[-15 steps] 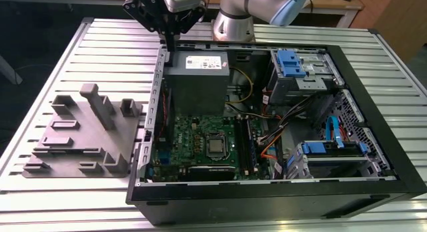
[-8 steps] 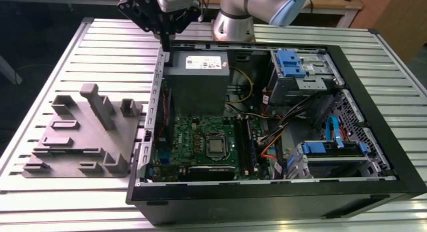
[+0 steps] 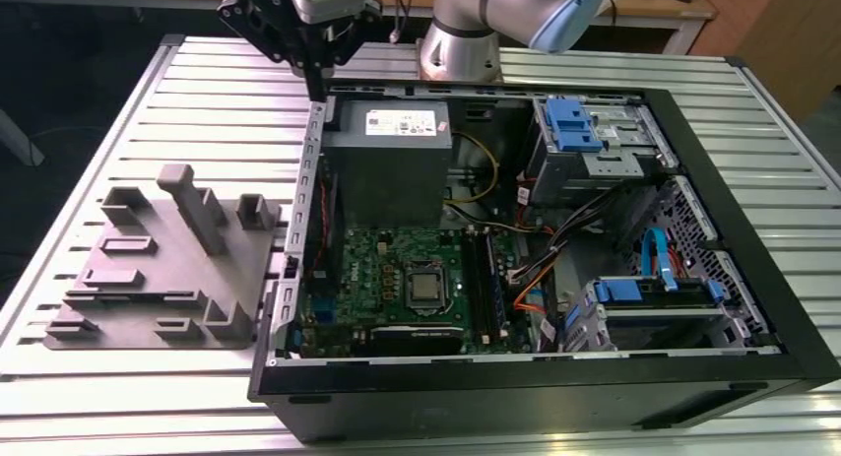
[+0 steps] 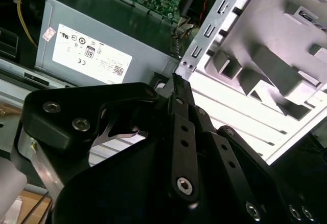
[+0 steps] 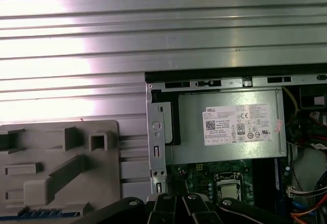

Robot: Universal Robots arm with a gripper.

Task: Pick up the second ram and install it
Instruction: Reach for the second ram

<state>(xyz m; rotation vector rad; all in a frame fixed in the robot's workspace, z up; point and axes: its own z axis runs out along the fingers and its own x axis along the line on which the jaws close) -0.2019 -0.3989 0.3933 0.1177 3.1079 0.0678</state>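
In the exterior view we see the arm [image 3: 489, 23] reaching in from the far side of the ribbed metal table [image 3: 105, 397]. The gripper [image 3: 317, 87] hangs over the far corner of the open computer case [image 3: 552, 387], on the exterior view's left, just beside the grey power supply [image 3: 394, 131]. Its jaws look closed tip to tip, forming one narrow dark prong that points down at the case rim. The green motherboard [image 3: 381, 269] lies inside the case with its black memory slots [image 3: 480, 279] alongside. A grey holder [image 3: 145, 279] with upright blocks sits on the table next to the case, on the exterior view's left

In the second wrist view the black finger links run together to a single tip above the case's perforated metal edge [image 4: 204, 35]. The power supply lies to one side of that tip and the grey holder to the other

In the first wrist view we look down on the table slats, the power supply, and the motherboard past it. A thin, dark bluish strip [image 5: 47, 213] stands on edge in a slot of the grey holder, well apart from the jaws. We take this strip for the second ram, though we cannot be sure
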